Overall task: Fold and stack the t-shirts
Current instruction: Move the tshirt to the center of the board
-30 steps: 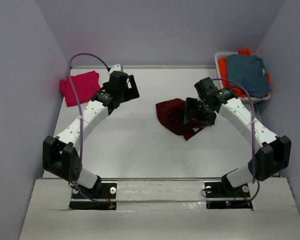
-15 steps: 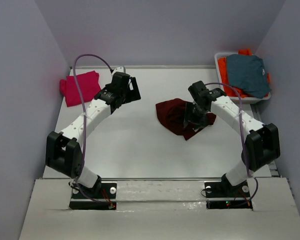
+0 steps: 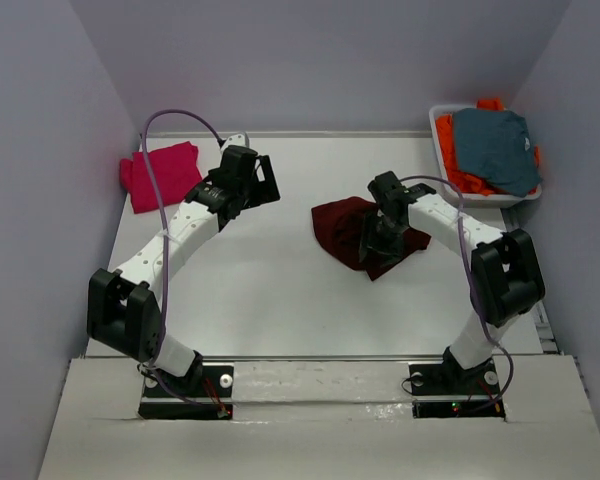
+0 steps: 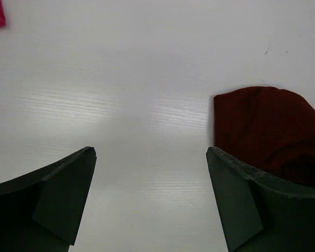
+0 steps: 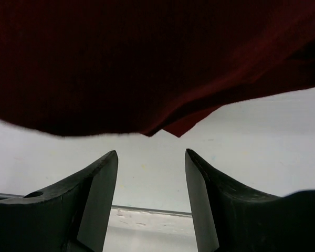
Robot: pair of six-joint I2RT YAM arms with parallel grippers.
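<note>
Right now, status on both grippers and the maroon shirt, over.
Left gripper open, empty. Right gripper open at maroon shirt edge, not gripping. Shirt crumpled, unfolded. Nothing in the way.

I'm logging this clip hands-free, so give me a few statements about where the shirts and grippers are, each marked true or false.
1. The maroon shirt lies crumpled in the middle of the table. True.
2. The left gripper is shut on the pink shirt. False: it is open over bare table, and the pink shirt lies apart at the far left edge.
3. In the bin, the grey-blue garment lies on top of the orange one. True.
4. The right gripper is clamped on the maroon shirt. False: its fingers stand apart with nothing between them, at the shirt's edge.
</note>
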